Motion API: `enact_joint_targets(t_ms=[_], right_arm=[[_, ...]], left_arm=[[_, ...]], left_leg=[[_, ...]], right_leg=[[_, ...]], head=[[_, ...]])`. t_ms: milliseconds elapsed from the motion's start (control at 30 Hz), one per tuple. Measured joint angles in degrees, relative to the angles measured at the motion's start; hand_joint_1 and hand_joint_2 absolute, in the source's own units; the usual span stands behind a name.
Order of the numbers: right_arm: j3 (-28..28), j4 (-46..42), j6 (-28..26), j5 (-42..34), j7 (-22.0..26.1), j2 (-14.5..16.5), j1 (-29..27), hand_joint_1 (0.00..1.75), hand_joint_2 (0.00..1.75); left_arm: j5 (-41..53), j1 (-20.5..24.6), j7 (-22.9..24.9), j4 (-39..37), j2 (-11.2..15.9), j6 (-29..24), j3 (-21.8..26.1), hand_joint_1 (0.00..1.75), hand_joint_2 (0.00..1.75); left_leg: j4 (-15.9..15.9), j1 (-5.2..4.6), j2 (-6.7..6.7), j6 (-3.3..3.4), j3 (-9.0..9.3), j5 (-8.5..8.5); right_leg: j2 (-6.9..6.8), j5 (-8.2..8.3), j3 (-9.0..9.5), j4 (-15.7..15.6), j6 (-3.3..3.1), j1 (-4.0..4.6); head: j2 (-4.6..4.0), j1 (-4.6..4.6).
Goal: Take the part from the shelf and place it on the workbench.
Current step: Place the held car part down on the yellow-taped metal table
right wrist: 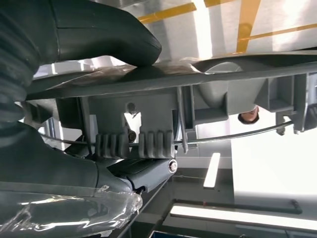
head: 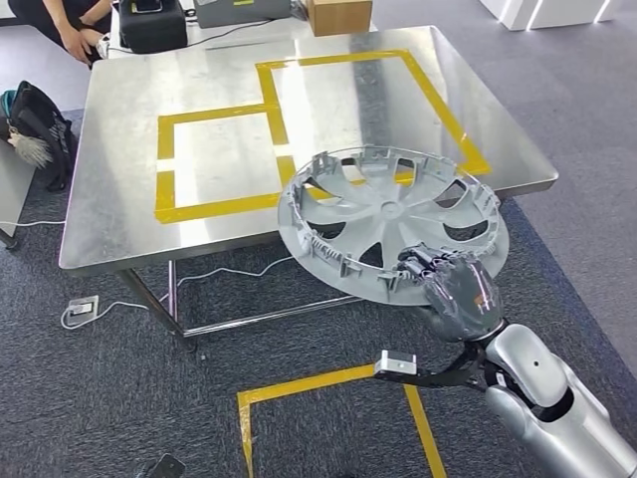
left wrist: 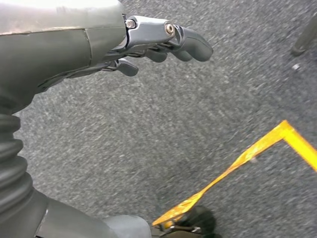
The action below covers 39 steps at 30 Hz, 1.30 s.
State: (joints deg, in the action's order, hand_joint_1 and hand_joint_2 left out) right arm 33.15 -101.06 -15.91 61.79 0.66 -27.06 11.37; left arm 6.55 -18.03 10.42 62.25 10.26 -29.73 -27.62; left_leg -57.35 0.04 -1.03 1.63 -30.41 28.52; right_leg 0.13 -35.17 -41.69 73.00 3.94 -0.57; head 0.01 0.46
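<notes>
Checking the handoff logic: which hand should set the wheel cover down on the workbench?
Right. The right hand already grips the wheel cover by its rim, held over the near edge of the workbench. The left hand hangs over the carpet, holding nothing.

A steel workbench (head: 225, 189) is seen ahead of the right hand (head: 458, 289). Yellow tape (head: 218, 207) is laid on its top as two adjoining rectangles, the nearer corner just beyond the hand. A black case (head: 152, 22) and cardboard box (head: 338, 14) are seen beyond its far edge; whether they rest on it cannot be told. Grey carpet floor (head: 112, 398) is marked with yellow floor tape (head: 316, 383) below the hand; a white power strip (head: 81, 310) is lying by the bench's near-left corner.
</notes>
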Motion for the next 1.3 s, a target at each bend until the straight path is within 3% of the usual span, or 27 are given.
enact_joint_targets(t_ms=[33,100,133,167,233,267,333,367,433,467,500,533,600,633,667,700,733,800,867,933,967,1000,1067,1133,1167,1200,1300], right_arm=[[0.0,0.0,0.0,0.0,0.0,0.0,-0.1,1.75,1.75],[0.1,0.2,0.0,0.0,0.1,0.0,-0.4,1.75,1.75],[0.1,0.2,0.0,0.0,0.2,0.0,-0.5,1.75,1.75],[0.2,0.2,0.0,0.0,0.2,0.0,-0.4,1.75,1.75],[0.2,0.1,0.0,0.0,0.2,0.0,-0.3,1.75,1.75],[0.1,0.0,0.0,0.0,0.1,0.0,-0.2,1.75,1.75],[0.0,0.0,0.0,0.0,0.1,0.0,-0.3,1.75,1.75],[0.0,0.0,0.0,0.0,0.1,0.0,-0.3,1.75,1.75],[0.0,0.0,0.0,0.0,0.1,0.0,-0.3,1.75,1.75],[0.0,0.0,0.0,0.0,0.1,0.0,-0.3,1.75,1.75],[0.0,0.0,0.0,0.0,0.1,0.0,-0.4,1.75,1.75],[0.1,0.1,0.0,0.0,0.1,0.0,-0.4,1.75,1.75],[0.2,0.2,0.0,-0.1,0.1,0.0,-0.5,1.75,1.75],[0.3,0.2,0.0,-0.1,0.2,0.0,-0.5,1.75,1.75],[0.4,0.3,0.0,-0.1,0.2,0.0,-0.5,1.75,1.75],[0.4,0.3,0.0,-0.2,0.2,0.0,-0.5,1.75,1.75],[0.4,0.3,0.1,-0.2,0.2,0.0,-0.4,1.75,1.75],[0.3,0.2,0.1,-0.3,0.2,0.0,-0.1,1.75,1.75],[0.4,0.2,0.1,-0.3,0.2,0.0,0.2,1.75,1.75],[0.4,0.2,0.1,-0.3,0.2,0.0,0.3,1.75,1.75],[0.4,0.3,0.1,-0.3,0.2,0.0,0.3,1.75,1.75],[0.5,0.3,0.2,-0.3,0.2,0.0,0.3,1.75,1.75],[0.5,0.3,0.2,-0.4,0.2,0.0,0.3,1.75,1.75],[0.5,0.3,0.2,-0.4,0.2,0.0,0.3,1.75,1.75],[0.5,0.3,0.2,-0.4,0.2,0.0,0.3,1.75,1.75],[0.5,0.3,0.2,-0.4,0.2,0.0,0.3,1.75,1.75],[0.5,0.3,0.2,-0.4,0.1,0.0,0.1,1.75,1.75]], left_arm=[[0.1,0.0,0.0,0.0,-0.1,0.1,0.1,0.0,1.75],[0.2,0.0,-0.1,0.0,-0.2,0.2,0.3,0.0,1.75],[0.2,-0.1,-0.1,0.0,-0.2,0.3,0.4,0.0,1.75],[0.2,-0.1,-0.1,0.0,-0.2,0.3,0.5,0.0,1.75],[0.2,0.1,-0.2,0.0,-0.2,0.3,0.7,0.0,1.75],[0.2,0.4,-0.2,0.0,-0.3,0.4,0.8,0.0,1.75],[0.3,0.7,-0.2,0.0,-0.5,0.4,1.0,0.0,1.75],[0.3,0.6,-0.2,0.0,-0.5,0.4,1.0,0.0,1.75],[0.3,0.3,-0.2,0.0,-0.5,0.4,1.1,0.0,1.75],[0.3,0.2,-0.3,0.0,-0.6,0.3,1.2,0.0,1.75],[0.2,0.1,-0.4,0.0,-0.6,0.2,1.4,0.0,1.75],[0.2,0.1,-0.6,0.0,-0.7,0.1,1.6,0.0,1.75],[0.1,-0.3,-1.0,0.0,-0.8,-0.3,2.2,0.0,1.75],[0.2,-0.5,-1.1,0.0,-0.9,-0.5,2.5,0.0,1.75],[0.2,-0.7,-1.2,0.0,-1.0,-0.7,2.7,0.0,1.75],[0.3,-0.9,-1.3,-0.1,-1.1,-0.7,2.9,0.0,1.75],[0.5,-0.8,-1.3,0.0,-1.3,-0.7,3.2,0.0,1.75],[0.7,-0.5,-1.4,0.0,-1.7,-0.7,3.7,0.0,1.75],[0.9,-0.3,-1.4,0.0,-2.0,-0.7,4.1,0.0,1.75],[1.1,-0.4,-1.5,0.0,-2.1,-0.7,4.4,0.0,1.75],[1.4,-0.4,-1.7,0.0,-2.3,-0.7,4.5,0.0,1.75],[1.6,-0.5,-1.9,0.0,-2.4,-0.8,4.7,0.0,1.75],[1.9,-0.6,-2.6,0.1,-2.9,-1.1,5.3,0.0,1.75],[2.0,-0.8,-3.2,0.1,-3.3,-1.5,6.2,0.0,1.75],[2.0,-0.9,-3.4,0.1,-3.3,-1.6,6.6,0.0,1.75],[2.0,-1.0,-3.6,0.2,-3.4,-1.7,6.9,0.0,1.75],[2.0,-1.3,-5.1,0.4,-4.0,-1.9,8.0,0.0,1.75]], left_leg=[[0.0,-0.02,-0.05,-0.07,1.25,0.93],[-0.1,-0.12,-0.14,-0.4,3.4,2.89],[0.0,-0.17,-0.15,-0.68,4.19,3.82],[0.1,-0.22,-0.17,-1.05,4.92,4.38],[-0.9,-0.22,-0.08,-1.78,5.26,3.93],[-3.4,-0.23,0.02,-2.18,4.2,2.54],[-10.8,-0.16,0.24,-2.92,-0.84,0.36],[-14.2,-0.11,0.29,-3.21,-3.84,0.9],[-17.1,-0.02,0.31,-3.3,-8.54,6.16],[-16.6,-0.04,0.31,-3.21,-10.02,9.04],[-15.0,-0.06,0.32,-3.05,-10.97,10.63],[-12.5,-0.1,0.32,-2.85,-11.51,9.8],[-5.5,-0.27,0.41,-2.21,-11.97,0.78],[-2.7,-0.33,0.39,-1.98,-11.91,-4.56],[-1.1,-0.38,0.36,-1.86,-11.83,-8.54],[-0.6,-0.4,0.3,-1.83,-11.78,-9.96],[-1.0,-0.27,0.19,-1.71,-11.43,-10.5],[-1.1,-0.04,0.09,-1.18,-10.99,-9.81],[-1.0,0.07,0.02,-0.65,-10.43,-9.02],[-1.1,0.05,0.02,-0.42,-9.91,-8.31],[-1.1,0.06,0.0,-0.41,-9.56,-7.98],[-1.1,0.08,-0.07,-0.46,-9.14,-7.65],[-1.1,0.19,-0.29,-0.83,-8.24,-7.02],[-1.4,0.03,-0.57,-1.41,-7.87,-6.68],[-1.4,-0.15,-0.67,-1.37,-7.84,-6.64],[-1.4,-0.35,-0.74,-0.91,-7.86,-6.76],[-1.0,-0.59,-0.76,1.15,-7.67,-7.17]], right_leg=[[-0.02,1.95,0.06,-2.8,-0.11,0.02],[-0.28,9.02,0.51,-9.4,-0.41,0.04],[-0.35,11.59,0.91,-11.3,-0.63,0.16],[-0.38,12.94,1.31,-12.3,-0.95,0.26],[-0.17,12.01,2.85,-12.6,-1.7,0.31],[-0.12,11.55,3.61,-12.9,-2.05,0.16],[-0.09,10.42,5.38,-13.5,-2.52,-0.09],[-0.1,9.82,6.43,-13.8,-2.67,-0.16],[0.0,8.62,8.94,-14.6,-2.8,-0.28],[0.08,7.99,10.37,-15.0,-2.78,-0.35],[0.19,7.22,11.81,-15.5,-2.73,-0.42],[0.3,6.36,13.19,-15.8,-2.57,-0.48],[0.63,4.49,15.25,-16.0,-1.98,-0.44],[0.81,3.41,15.85,-15.9,-1.62,-0.31],[0.99,2.36,16.37,-15.8,-1.32,-0.17],[1.13,1.46,16.99,-15.7,-1.07,-0.05],[1.12,0.66,17.46,-16.0,-0.83,-0.05],[0.8,-0.75,17.53,-14.7,-0.34,-0.12],[0.43,-3.44,14.05,-8.6,0.02,-0.1],[0.38,-5.66,8.6,-0.8,0.17,-0.08],[0.38,-5.22,6.66,1.0,0.21,-0.09],[0.37,-3.48,5.74,0.6,0.24,-0.12],[0.34,2.4,6.56,-5.6,0.41,-0.32],[0.46,6.08,8.16,-11.6,0.4,-0.46],[0.54,6.65,8.59,-12.8,0.26,-0.55],[0.64,6.69,8.8,-13.1,0.07,-0.57],[0.79,6.97,8.99,-13.4,-0.24,-0.62]], head=[[-0.01,0.01],[-0.01,0.03],[-0.02,-0.02],[-0.03,-0.08],[-0.03,-0.11],[-0.02,-0.17],[-0.01,-0.37],[-0.02,-0.48],[-0.01,-0.54],[-0.01,-0.52],[-0.01,-0.54],[-0.01,-0.52],[-0.01,-0.62],[-0.01,-0.67],[-0.01,-0.72],[-0.01,-0.72],[-0.01,-0.65],[-0.01,-0.35],[-0.01,0.02],[-0.01,0.16],[-0.01,0.19],[-0.01,0.19],[-0.01,0.21],[-0.01,0.14],[-0.01,0.12],[-0.01,0.05],[-0.01,0.02]])
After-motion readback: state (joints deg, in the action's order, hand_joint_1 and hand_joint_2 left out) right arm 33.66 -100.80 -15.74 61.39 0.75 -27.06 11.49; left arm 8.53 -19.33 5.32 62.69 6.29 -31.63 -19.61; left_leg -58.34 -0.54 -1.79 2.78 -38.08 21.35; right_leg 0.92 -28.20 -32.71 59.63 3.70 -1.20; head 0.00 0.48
